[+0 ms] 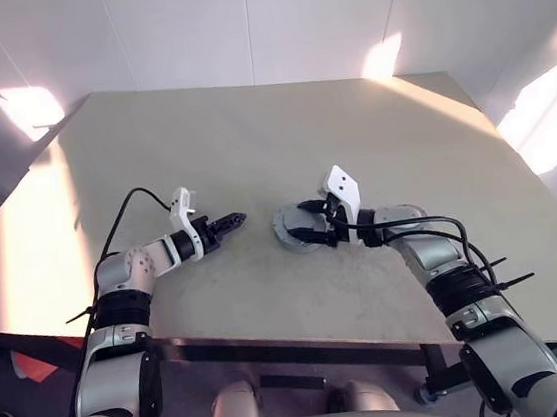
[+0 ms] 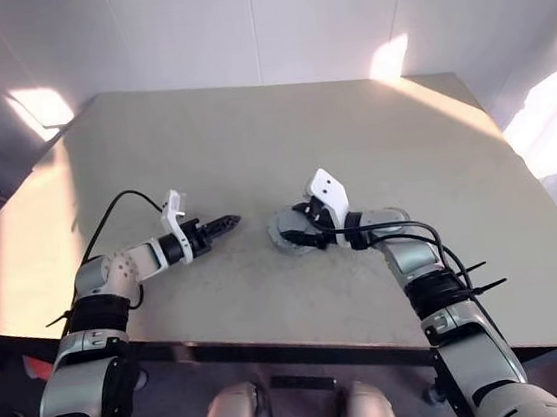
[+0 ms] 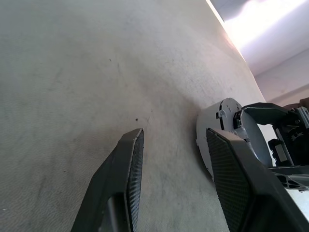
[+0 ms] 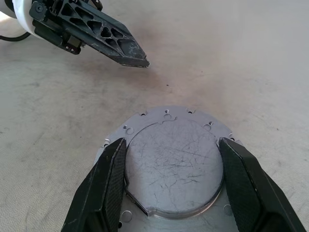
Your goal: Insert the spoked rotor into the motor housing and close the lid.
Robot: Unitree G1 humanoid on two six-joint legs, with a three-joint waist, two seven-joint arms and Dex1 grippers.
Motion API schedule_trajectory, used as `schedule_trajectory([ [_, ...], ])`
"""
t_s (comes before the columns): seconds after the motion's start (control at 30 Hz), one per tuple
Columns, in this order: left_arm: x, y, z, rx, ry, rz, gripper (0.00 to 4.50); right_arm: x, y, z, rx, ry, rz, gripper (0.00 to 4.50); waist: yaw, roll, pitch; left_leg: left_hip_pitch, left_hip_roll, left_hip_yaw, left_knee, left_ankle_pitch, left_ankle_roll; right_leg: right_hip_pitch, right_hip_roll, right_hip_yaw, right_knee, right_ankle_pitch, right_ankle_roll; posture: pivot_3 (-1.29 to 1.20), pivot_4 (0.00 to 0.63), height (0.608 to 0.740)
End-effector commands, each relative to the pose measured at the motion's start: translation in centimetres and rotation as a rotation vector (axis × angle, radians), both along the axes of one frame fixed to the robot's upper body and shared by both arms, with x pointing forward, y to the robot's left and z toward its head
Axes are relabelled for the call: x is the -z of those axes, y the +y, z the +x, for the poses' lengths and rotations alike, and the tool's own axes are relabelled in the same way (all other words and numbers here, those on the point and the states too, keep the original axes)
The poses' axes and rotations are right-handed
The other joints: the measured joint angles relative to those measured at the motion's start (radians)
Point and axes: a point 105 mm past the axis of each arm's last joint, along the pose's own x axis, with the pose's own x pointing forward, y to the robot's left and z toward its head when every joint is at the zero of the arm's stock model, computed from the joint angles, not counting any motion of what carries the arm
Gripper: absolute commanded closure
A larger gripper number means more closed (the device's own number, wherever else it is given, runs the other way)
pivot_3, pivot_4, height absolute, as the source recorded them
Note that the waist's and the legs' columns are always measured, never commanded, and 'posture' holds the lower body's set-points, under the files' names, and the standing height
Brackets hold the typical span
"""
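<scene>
The motor housing (image 4: 170, 157) lies near the middle of the table as a round grey metal puck. A plain scratched face is up, with small holes round its flange, and no windings show. Whether that face is the lid I cannot tell. The spoked rotor is out of view. My right gripper (image 1: 305, 222) reaches in from the right, its two fingers pressed against opposite sides of the raised face. To the left my left gripper (image 1: 237, 217) points at the puck from a short gap away. In the left wrist view my left gripper (image 3: 174, 130) is open with only bare table between its fingers.
The beige table (image 1: 250, 131) stretches wide behind and beside the puck, with sun patches at its far corners. Its front edge (image 1: 303, 338) runs just under my forearms. Black cables (image 1: 441, 222) loop off both wrists.
</scene>
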Motion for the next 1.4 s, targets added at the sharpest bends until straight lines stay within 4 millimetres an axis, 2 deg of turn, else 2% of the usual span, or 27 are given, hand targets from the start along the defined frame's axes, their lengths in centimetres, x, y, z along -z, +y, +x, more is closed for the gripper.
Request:
schedule_trajectory([
  [0.03, -1.3, -0.1, 0.3, 0.006, -0.050, -0.005, 2.30, 1.0, -0.8, -0.2, 0.006, 0.062, -0.025, 1.59, 0.000, 0.000, 0.000, 0.000, 0.000, 0.000, 0.000, 0.000, 0.000, 0.000, 0.000, 0.000, 0.000, 0.000, 0.000, 0.00, 0.000, 0.740],
  [0.2, -1.2, -0.2, 0.2, 0.007, -0.049, -0.006, 2.30, -0.4, -0.4, -0.1, 0.002, 0.069, 0.044, 1.59, 0.001, 0.000, 0.000, -0.001, 0.000, 0.000, 0.000, 0.000, 0.001, -0.001, 0.000, 0.000, 0.000, 0.000, 0.000, 0.00, 0.000, 0.740],
  [0.5, -1.1, -0.2, 0.0, 0.010, -0.046, -0.005, 2.30, 0.7, -0.9, 1.2, 0.083, 0.026, -0.057, 1.59, -0.001, 0.000, 0.000, -0.002, 0.000, 0.000, 0.000, 0.000, 0.000, -0.002, 0.000, 0.000, 0.000, 0.000, 0.000, 0.00, 0.000, 0.740],
  [0.73, -1.0, -0.2, -0.1, 0.009, -0.043, -0.003, 2.30, 1.1, -0.9, 0.5, 0.044, 0.029, -0.072, 1.59, -0.001, 0.000, 0.000, 0.002, 0.000, 0.000, 0.000, 0.001, -0.001, 0.002, 0.000, 0.000, 0.000, -0.002, 0.004, 0.00, 0.000, 0.740],
  [1.0, -0.9, -0.3, -0.2, 0.015, -0.039, -0.002, 2.30, 1.9, -1.4, 0.0, 0.036, 0.055, -0.103, 1.59, -0.001, 0.000, 0.000, 0.002, 0.000, 0.000, -0.002, 0.000, -0.001, 0.001, 0.000, 0.000, -0.001, 0.000, 0.000, 0.00, 0.000, 0.740],
  [1.3, -0.9, -0.4, -0.3, 0.018, -0.036, -0.001, 2.30, 1.8, -1.8, -0.4, 0.018, 0.064, -0.101, 1.59, 0.003, 0.000, 0.000, 0.000, -0.001, 0.000, -0.002, -0.001, 0.001, 0.001, 0.000, 0.000, -0.003, 0.000, 0.001, 0.00, 0.000, 0.740],
  [1.4, -0.8, -0.5, -0.3, 0.020, -0.034, 0.000, 2.30, 1.1, -1.5, -0.4, 0.011, 0.065, -0.064, 1.59, 0.004, 0.000, 0.000, -0.001, -0.001, 0.000, -0.002, -0.001, 0.002, 0.001, 0.000, 0.000, -0.003, -0.001, 0.001, 0.00, 0.000, 0.740],
])
